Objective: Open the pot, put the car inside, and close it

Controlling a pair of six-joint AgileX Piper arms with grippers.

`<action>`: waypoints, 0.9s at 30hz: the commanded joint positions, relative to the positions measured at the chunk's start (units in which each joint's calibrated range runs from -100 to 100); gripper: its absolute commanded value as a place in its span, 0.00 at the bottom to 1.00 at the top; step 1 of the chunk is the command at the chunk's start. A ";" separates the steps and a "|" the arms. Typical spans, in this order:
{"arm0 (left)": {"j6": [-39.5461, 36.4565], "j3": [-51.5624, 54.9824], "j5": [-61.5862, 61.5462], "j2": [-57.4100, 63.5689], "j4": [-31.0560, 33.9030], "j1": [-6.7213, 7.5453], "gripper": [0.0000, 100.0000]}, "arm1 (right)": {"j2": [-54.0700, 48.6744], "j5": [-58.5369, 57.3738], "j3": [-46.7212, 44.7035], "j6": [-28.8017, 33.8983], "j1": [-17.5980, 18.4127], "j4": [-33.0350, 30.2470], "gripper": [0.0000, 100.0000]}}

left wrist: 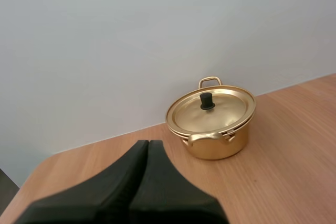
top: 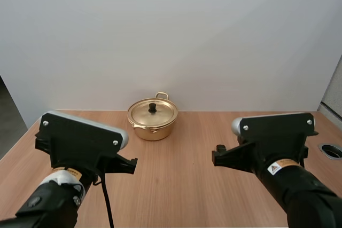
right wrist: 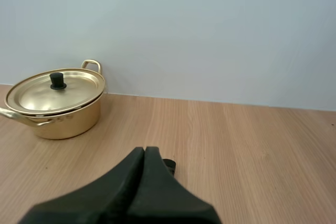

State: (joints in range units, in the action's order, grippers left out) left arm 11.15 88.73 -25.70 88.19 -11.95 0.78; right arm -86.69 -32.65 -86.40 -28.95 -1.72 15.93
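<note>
Standing toward the back of the light wooden table (top: 181, 196), close to the wall, the round gold metal pot (top: 152, 131) has its flat gold lid (top: 143, 114) seated on the rim. The lid's small black knob (top: 152, 107) is upright at the centre, so whatever is inside is hidden.

The pot's two loop handles lie on a slant, one toward the wall and one toward the near left. The left gripper (left wrist: 148, 142) has its black fingers pressed together into one wedge with nothing between them. The pot is ahead of it and a little to its right. The right gripper (right wrist: 144, 149) is likewise closed on nothing, with the pot ahead and well off to its left. The left arm looks the nearer of the two (a judgement from the high view), so the knob seems its natural first target.

A small dark object (right wrist: 169, 165) lies on the table just past the right fingertips. I cannot tell whether it is the car.
</note>
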 commanded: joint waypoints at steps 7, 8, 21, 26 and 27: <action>-12.46 -17.46 -8.00 -27.24 -0.20 -0.02 0.00 | 26.14 -17.64 17.24 -0.03 -0.19 -1.63 0.00; -12.94 -18.44 -7.03 -28.85 -0.20 -0.02 0.00 | 28.16 -16.69 17.84 -0.03 -0.19 -0.49 0.00; 6.46 -28.51 3.51 -48.16 -3.76 3.42 0.00 | 46.43 0.94 24.72 -6.11 -0.19 0.55 0.00; 6.54 -36.54 -3.22 -62.36 -2.35 3.46 0.14 | 53.93 0.94 28.29 -6.11 -0.19 1.30 0.26; 6.54 -38.25 -3.68 -64.88 -2.35 3.46 0.24 | 55.13 0.94 28.78 -6.11 -0.19 1.30 0.40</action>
State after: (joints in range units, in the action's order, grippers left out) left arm 15.46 53.85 -28.30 37.00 -14.29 4.21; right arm -35.56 -31.55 -58.15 -35.12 -1.89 17.19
